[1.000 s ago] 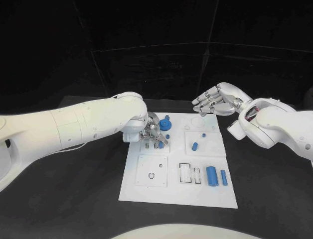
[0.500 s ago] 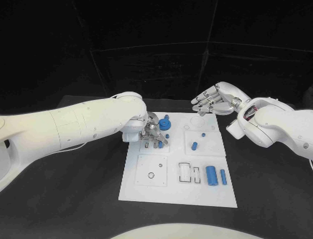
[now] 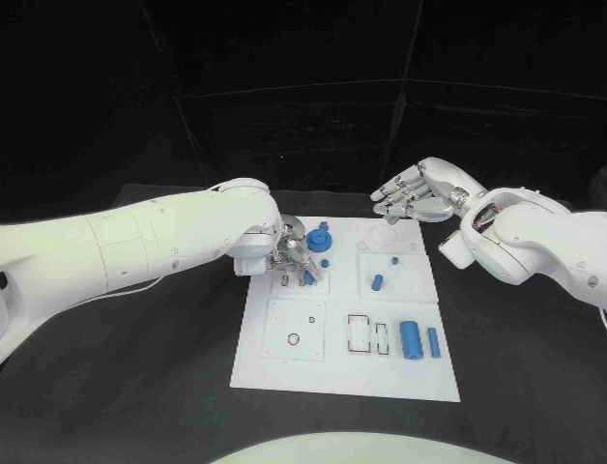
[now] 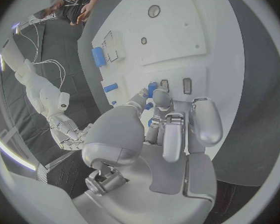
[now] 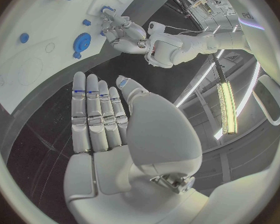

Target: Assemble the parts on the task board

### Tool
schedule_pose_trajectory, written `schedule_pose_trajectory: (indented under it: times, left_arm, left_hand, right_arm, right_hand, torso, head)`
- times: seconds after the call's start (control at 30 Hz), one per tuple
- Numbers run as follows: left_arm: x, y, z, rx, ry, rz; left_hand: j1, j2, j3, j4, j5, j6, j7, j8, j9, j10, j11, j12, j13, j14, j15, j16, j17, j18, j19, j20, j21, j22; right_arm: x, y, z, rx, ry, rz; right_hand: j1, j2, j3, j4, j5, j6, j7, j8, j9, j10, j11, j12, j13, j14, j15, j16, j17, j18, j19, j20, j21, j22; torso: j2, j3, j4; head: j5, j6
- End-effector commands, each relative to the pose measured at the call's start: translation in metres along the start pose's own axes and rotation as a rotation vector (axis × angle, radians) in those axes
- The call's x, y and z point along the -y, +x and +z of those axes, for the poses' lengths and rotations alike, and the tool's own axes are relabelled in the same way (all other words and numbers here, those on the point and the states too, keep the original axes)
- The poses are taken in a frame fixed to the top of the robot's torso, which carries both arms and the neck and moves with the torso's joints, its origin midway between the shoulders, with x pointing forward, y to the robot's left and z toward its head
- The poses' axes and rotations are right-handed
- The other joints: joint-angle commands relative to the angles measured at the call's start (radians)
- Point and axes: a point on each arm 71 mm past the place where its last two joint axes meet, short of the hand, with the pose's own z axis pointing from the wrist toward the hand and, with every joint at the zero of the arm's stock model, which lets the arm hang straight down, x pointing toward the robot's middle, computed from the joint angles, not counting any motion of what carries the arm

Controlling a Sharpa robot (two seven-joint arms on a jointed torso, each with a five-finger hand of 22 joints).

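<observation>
almost nothing has moved since the earlier frames; your left hand (image 3: 293, 255) stays low over the far-left corner of the task board (image 3: 318, 372), fingers curled around a small blue part (image 4: 152, 89) at the slots there. just right of it you see the blue gear piece (image 3: 319, 238), then a blue peg (image 3: 379, 283). your right hand (image 3: 418, 195) still hovers past the board's far edge, fingers straight and holding nothing.

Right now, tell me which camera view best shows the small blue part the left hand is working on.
The left wrist view: the small blue part sits at the left hand fingertips, over the white task board. The head view half hides it behind fingers; the right wrist view shows it tiny.
</observation>
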Motion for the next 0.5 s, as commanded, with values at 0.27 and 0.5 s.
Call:
schedule_pose_trajectory:
  times: [0.27, 0.5]
  left_arm:
    - [-0.007, -0.005, -0.007, 0.088, 0.033, -0.052]
    - [-0.014, -0.003, -0.012, 0.163, 0.029, -0.108]
  left_hand:
    - [-0.076, -0.06, 0.351, -0.175, -0.005, 0.003, -0.004, 0.017, 0.033, 0.019, 0.002, 0.002, 0.014, 0.1, 0.003, -0.002, 0.24, -0.018, 0.0, 0.007, 0.008, 0.008]
    - [-0.091, -0.084, 0.406, -0.159, -0.006, 0.004, -0.006, 0.026, 0.05, 0.035, -0.002, 0.017, 0.038, 0.1, 0.001, -0.002, 0.24, -0.019, 0.005, 0.005, 0.014, 0.017]
  right_arm:
    - [-0.001, -0.001, 0.0, -0.001, -0.004, 0.003]
    - [0.0, -0.002, 0.0, -0.001, -0.004, 0.002]
  right_hand:
    - [-0.011, 0.001, 0.0, 0.008, 0.006, -0.009, -0.001, -0.003, 0.0, -0.002, 0.004, -0.005, -0.001, 0.002, 0.007, -0.004, -0.001, 0.002, 0.002, 0.003, -0.005, -0.001]
    - [-0.011, 0.001, 0.0, 0.008, 0.006, -0.009, -0.001, -0.003, 0.0, -0.002, 0.004, -0.005, -0.001, 0.002, 0.007, -0.004, -0.001, 0.002, 0.002, 0.003, -0.005, -0.001]
  torso:
    - [-0.001, 0.0005, 0.0018]
    - [-0.001, 0.0015, 0.0012]
  head:
    - [0.007, -0.004]
    - [0.012, 0.0]
